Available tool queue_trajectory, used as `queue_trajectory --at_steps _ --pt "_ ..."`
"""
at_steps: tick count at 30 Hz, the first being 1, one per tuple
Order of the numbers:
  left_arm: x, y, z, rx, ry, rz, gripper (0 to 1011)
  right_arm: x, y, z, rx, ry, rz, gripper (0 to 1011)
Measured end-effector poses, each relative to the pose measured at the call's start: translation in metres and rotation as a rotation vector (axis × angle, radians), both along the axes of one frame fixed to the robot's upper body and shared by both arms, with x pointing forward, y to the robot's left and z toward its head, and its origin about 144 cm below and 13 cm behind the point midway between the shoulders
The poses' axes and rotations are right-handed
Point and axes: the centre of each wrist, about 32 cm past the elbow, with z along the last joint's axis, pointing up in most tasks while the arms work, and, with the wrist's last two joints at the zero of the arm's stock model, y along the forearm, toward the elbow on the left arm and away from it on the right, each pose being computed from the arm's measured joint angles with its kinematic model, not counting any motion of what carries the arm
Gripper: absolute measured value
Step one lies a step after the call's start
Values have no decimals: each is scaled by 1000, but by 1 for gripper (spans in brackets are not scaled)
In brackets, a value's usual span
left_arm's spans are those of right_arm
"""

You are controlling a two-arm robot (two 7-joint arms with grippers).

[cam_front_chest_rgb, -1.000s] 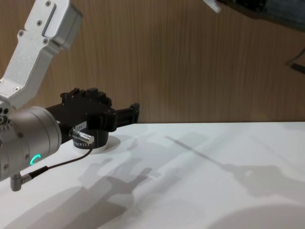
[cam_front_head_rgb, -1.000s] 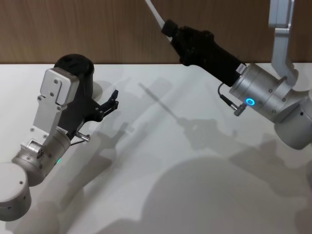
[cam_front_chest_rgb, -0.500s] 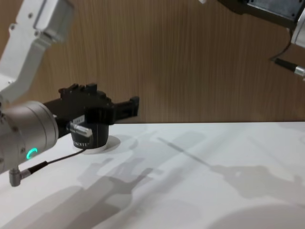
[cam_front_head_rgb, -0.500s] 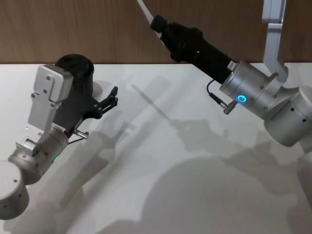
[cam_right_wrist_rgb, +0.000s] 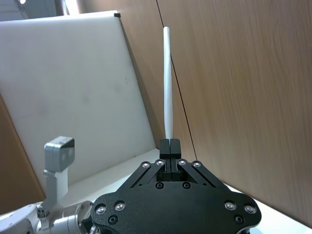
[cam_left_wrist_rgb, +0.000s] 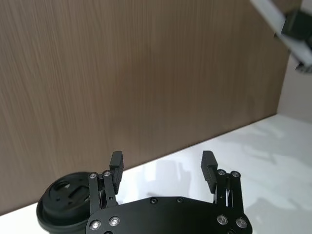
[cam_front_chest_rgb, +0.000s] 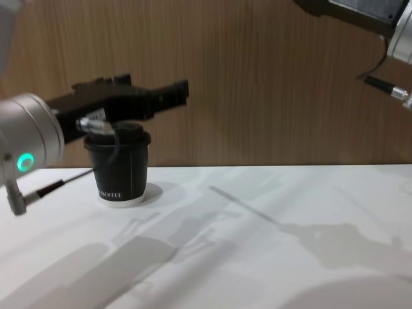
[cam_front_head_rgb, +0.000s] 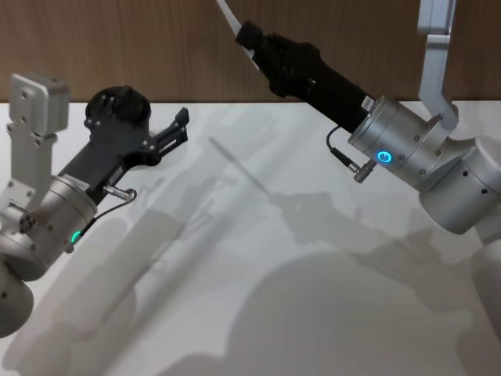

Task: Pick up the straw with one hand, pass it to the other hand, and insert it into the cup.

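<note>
A white, matte surface [cam_front_head_rgb: 329, 329] spreads across the foreground. Soft grey shadows [cam_front_head_rgb: 313, 227] cross it, broad ones near the front and a thin slanting streak farther back. Behind it stands a wall [cam_front_head_rgb: 117, 47] of brown, vertically grained wood panelling, which meets the surface's far edge in a straight line.

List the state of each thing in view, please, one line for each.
right gripper: jaws shut on the straw, held high.
left gripper: jaws open, empty, raised near the cup.
straw: clamped at one end, in the air.
cup: upright on the table, lid on, no straw in it.
</note>
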Motion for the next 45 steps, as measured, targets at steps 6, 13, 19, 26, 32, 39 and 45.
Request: queue_trajectory --at_steps 6,13,19,26,32,39,45 --pt "2 6 10 -89 -18 -53 1003 0 0 0 2 1 3 3" --pt "6 11 19 -196 -40 -118 1003 0 1 0 5 2 5 4" --pt "12 13 26 -293 -58 -178 1003 1 1 0 6 3 7 3" --pt "21 12 31 -406 -70 -247 1003 1 1 0 7 3 8 3" --pt "30 7 34 -506 -74 -305 1003 1 2 0 8 3 8 3" --pt "39 -1 36 -604 -61 -370 1003 1 2 0 8 3 9 3" --pt "46 -9 38 -667 -46 -417 1003 1 2 0 8 3 8 3"
